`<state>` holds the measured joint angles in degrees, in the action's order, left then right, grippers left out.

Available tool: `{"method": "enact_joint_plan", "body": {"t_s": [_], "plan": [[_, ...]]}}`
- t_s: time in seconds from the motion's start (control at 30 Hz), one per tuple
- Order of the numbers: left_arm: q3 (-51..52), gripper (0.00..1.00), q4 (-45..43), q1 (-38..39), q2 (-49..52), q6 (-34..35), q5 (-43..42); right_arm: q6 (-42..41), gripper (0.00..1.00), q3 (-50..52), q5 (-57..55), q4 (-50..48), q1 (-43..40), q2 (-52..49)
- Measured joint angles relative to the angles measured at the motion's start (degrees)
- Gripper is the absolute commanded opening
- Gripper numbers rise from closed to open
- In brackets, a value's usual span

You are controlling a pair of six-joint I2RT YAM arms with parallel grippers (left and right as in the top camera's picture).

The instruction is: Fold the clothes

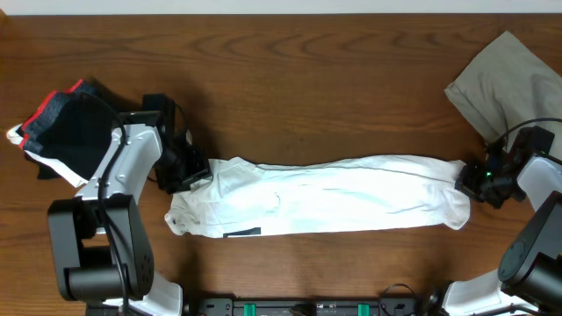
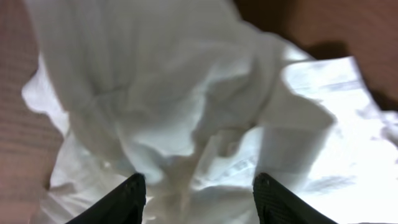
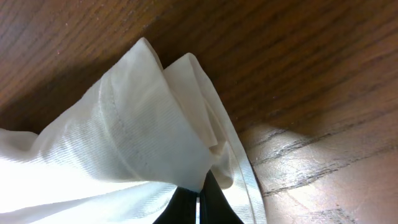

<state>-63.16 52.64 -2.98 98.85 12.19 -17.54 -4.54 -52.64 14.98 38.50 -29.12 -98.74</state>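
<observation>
right gripper point(image 3: 198, 198) pinching white t-shirt point(image 3: 124, 143) end
left gripper point(image 2: 198, 186) fingers spread over opposite end; garment lies drawn long, likely for folding.

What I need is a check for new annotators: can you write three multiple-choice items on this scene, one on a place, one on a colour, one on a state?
1. Where on the table is the grey-khaki garment?
A. far right corner
B. near left edge
C. centre

2. What colour is the long shirt laid out across the middle?
A. black
B. white
C. red

3. How is the right tool?
A. open over bare wood
B. shut on the shirt
C. out of view

Answers:
1 A: the overhead view shows it at the far right corner.
2 B: the stretched cloth is white.
3 B: the right wrist view shows the fingers together with white cloth pinched between them.
</observation>
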Motion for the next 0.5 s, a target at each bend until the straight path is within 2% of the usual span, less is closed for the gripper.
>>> {"method": "enact_joint_plan", "body": {"t_s": [0.3,0.5], "plan": [[0.0,0.58,-1.1,0.0,-7.4,-1.2,-0.6,0.0,0.02,0.3,0.0,0.0,0.0,0.0],[0.3,0.57,0.2,0.1,-7.8,-1.7,-0.6,0.0,0.02,0.3,0.0,0.0,0.0,0.0]]}}
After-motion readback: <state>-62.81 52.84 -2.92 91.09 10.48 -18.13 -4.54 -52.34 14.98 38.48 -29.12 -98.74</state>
